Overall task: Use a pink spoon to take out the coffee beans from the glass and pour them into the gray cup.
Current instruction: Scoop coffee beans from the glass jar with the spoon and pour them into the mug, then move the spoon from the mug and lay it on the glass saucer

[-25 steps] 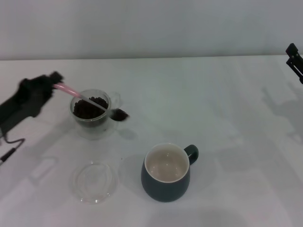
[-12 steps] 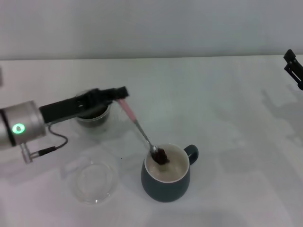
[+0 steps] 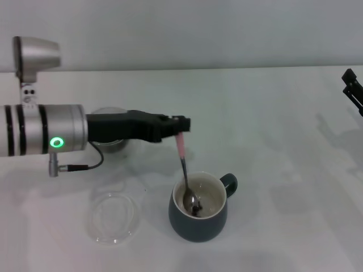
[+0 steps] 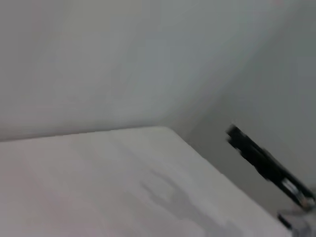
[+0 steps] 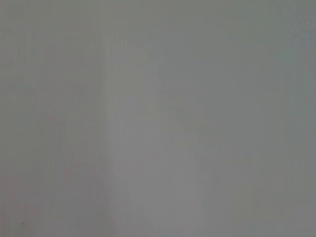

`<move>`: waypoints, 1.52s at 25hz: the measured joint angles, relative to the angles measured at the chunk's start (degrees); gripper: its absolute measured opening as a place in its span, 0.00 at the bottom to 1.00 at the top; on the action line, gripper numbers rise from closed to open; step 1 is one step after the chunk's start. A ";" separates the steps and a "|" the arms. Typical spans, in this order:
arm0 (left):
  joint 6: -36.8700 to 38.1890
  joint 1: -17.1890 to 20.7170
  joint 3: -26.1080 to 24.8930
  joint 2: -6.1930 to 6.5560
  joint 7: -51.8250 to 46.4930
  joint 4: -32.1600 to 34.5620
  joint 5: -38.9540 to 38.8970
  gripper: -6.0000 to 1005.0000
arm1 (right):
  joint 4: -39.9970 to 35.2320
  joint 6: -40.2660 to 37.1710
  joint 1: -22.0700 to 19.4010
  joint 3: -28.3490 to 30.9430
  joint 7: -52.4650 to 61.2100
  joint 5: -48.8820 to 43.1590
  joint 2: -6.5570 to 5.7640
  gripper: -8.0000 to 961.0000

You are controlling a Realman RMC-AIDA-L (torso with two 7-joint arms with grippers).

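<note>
The silver cylindrical left arm (image 3: 42, 129) bore black bands, a glowing green ring light, a thin black cable and a slim black gripper (image 3: 180, 125)

You had nothing to read in these views: no text, label, brand name or number showed on any surface. The only sign was a glowing green ring light (image 3: 55, 142) on the silver body of the left arm (image 3: 42, 128), and it carried no characters you could make out.
</note>
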 joint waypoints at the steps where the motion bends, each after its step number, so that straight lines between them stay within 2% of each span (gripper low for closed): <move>1: 0.11 -0.02 1.09 -0.05 1.00 0.64 -0.02 0.14 | 0.16 -0.28 0.00 0.01 0.02 0.00 0.00 0.92; 6: 0.01 -0.06 2.35 -0.14 3.25 1.59 -0.85 0.14 | 0.75 -0.75 -0.04 0.31 0.05 0.00 0.00 0.92; 11: -0.34 3.63 1.80 -0.02 5.39 1.72 -13.63 0.14 | 0.82 -0.69 0.09 0.44 0.07 0.08 0.00 0.92; 15: -1.56 6.02 1.09 0.25 5.10 1.63 -18.37 0.14 | 0.51 -0.34 0.19 0.53 0.07 0.08 0.00 0.92; 16: -2.99 7.02 -0.14 0.35 4.67 1.42 -19.66 0.14 | 0.47 -0.29 0.21 0.56 0.06 0.07 0.00 0.92; 18: -8.97 11.40 -8.74 0.63 3.06 0.23 -21.21 0.14 | 0.45 -0.18 0.31 0.63 0.00 0.08 0.00 0.92; 20: -11.06 13.26 -12.31 0.78 2.81 -0.56 -21.26 0.14 | 0.42 -0.08 0.44 0.68 -0.12 0.23 0.00 0.92; 22: -13.11 16.72 -18.19 1.32 2.74 -3.08 -21.30 0.14 | 0.38 0.09 0.53 0.70 -0.28 0.66 0.00 0.92; 25: -14.35 20.82 -27.50 2.73 2.03 -10.73 -21.67 0.14 | 0.32 0.26 0.59 0.71 -0.40 2.06 0.00 0.92; 27: -14.81 23.08 -31.49 3.95 1.95 -15.17 -21.65 0.14 | 0.31 0.27 0.60 0.72 -0.42 2.79 0.00 0.92; 29: -14.98 25.96 -33.27 5.11 2.05 -17.85 -21.43 0.14 | 0.28 0.30 0.64 0.72 -0.47 3.03 -0.02 0.92; 31: -14.59 27.99 -33.28 5.51 2.22 -18.35 -20.93 0.14 | 0.10 0.30 0.65 0.73 -0.50 3.05 -0.05 0.92; 34: -12.97 29.14 -33.12 5.49 2.90 -18.48 -18.42 0.14 | -0.15 0.32 0.67 0.73 -0.52 3.07 -0.08 0.92; 38: -9.39 27.88 -33.17 4.60 3.02 -18.61 -13.13 0.14 | -0.16 0.39 1.00 0.72 -0.54 3.06 -0.09 0.92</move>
